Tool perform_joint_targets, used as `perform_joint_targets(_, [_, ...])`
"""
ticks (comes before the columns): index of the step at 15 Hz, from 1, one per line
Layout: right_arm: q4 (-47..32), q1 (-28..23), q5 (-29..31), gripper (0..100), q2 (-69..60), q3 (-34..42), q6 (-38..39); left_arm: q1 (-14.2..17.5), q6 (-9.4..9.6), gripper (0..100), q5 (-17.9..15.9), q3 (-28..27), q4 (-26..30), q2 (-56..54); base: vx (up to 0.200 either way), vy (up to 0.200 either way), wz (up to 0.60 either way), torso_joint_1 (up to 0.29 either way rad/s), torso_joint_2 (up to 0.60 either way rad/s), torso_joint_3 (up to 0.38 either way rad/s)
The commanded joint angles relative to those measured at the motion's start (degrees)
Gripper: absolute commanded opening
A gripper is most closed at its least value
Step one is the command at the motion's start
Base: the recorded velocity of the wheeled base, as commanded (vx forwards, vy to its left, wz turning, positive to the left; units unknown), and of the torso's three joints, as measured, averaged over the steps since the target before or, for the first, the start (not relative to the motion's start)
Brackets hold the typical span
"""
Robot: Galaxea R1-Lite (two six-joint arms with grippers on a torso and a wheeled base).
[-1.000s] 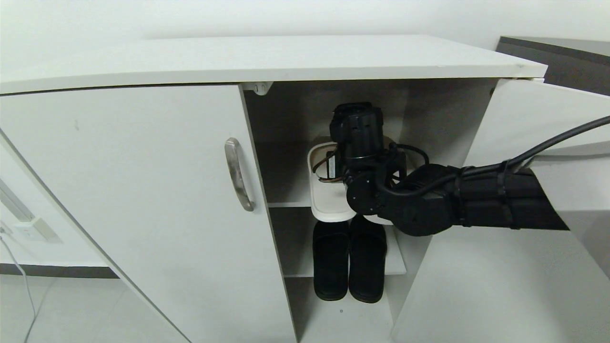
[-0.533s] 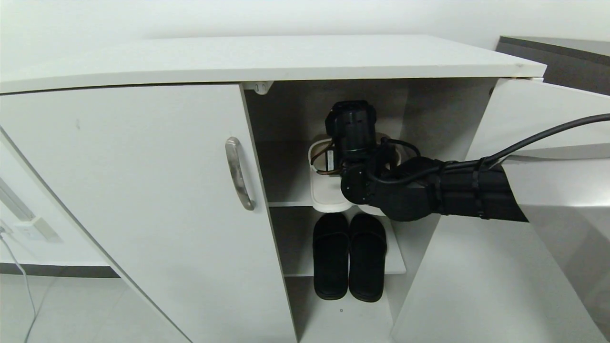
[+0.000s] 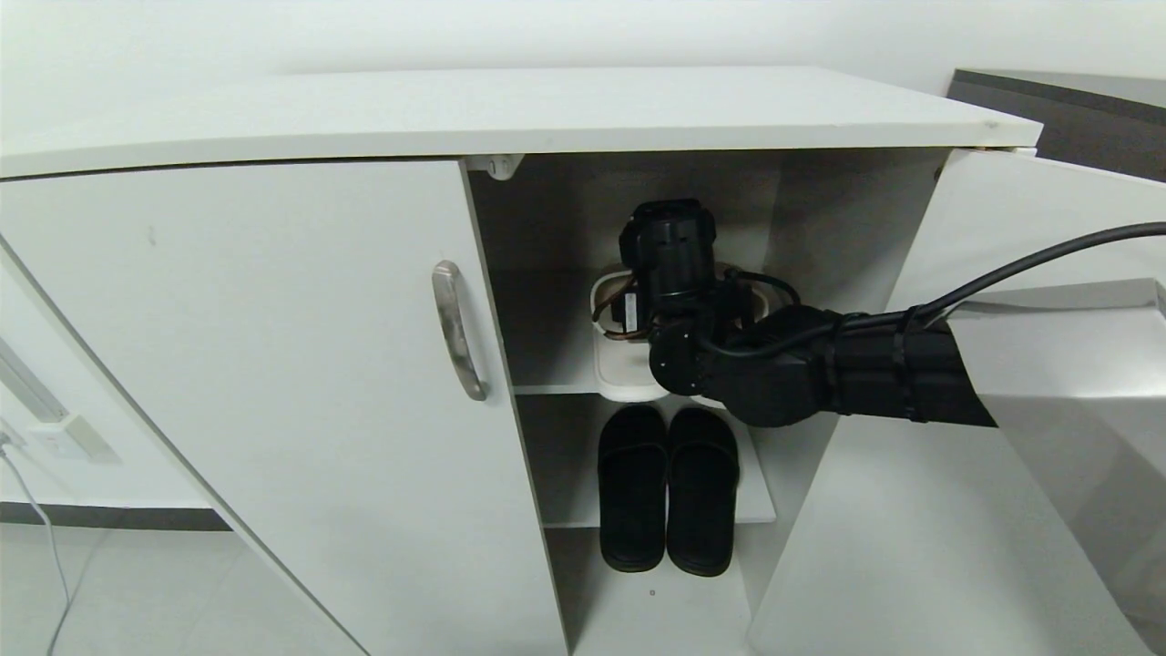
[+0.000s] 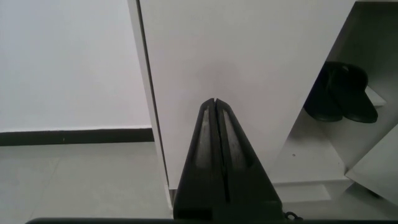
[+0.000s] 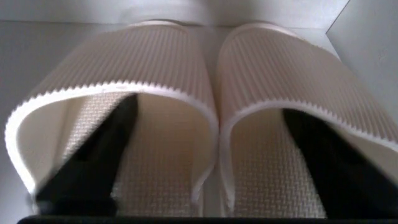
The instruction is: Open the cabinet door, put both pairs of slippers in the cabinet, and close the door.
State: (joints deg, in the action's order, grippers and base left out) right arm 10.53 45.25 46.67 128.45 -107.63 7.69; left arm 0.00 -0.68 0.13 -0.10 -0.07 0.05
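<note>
Since the room's pretty bare, quick tour first: white cabinet against a plain white wall, pale glossy floor with a thin cable trailing down on the left, and a dark panel off behind the cabinet's right corner. Left door is closed, metal handle near its inner edge, and the right door is swung wide open. Black slippers sit side by side on the lower shelf, heels poking out over its front edge. White slippers are on the upper shelf with the right gripper reaching in from behind. Its fingers are spread wide, one tucked under each strap, not pinching anything. Left gripper is clenched with nothing in it, hanging low in front of the closed door. Compared with a second ago the right arm has pushed further in, so the white pair has slid deeper. Their heels were hanging way over the shelf edge and now they're about level with it, black pair hasn't budged
</note>
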Motion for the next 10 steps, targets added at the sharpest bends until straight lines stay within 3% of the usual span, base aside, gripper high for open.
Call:
perform_joint_targets(1, [0.0, 0.6, 0.0, 100, -2.0, 1.2, 0.0, 0.0, -0.02, 0, 0.0, 0.0, 0.0, 0.0, 0.0, 0.0, 0.0, 0.0, 0.0, 0.0])
perform_joint_targets(5, [0.5, 2.4, 0.4, 100, -7.2, 8.3, 0.4, 0.0, -0.02, 0, 0.0, 0.0, 0.0, 0.0, 0.0, 0.0, 0.0, 0.0, 0.0, 0.0])
perform_joint_targets(10, [4.8, 6.7, -0.2, 100, -18.9, 23.5, 0.5, 0.0, -0.02, 0, 0.0, 0.0, 0.0, 0.0, 0.0, 0.0, 0.0, 0.0, 0.0, 0.0])
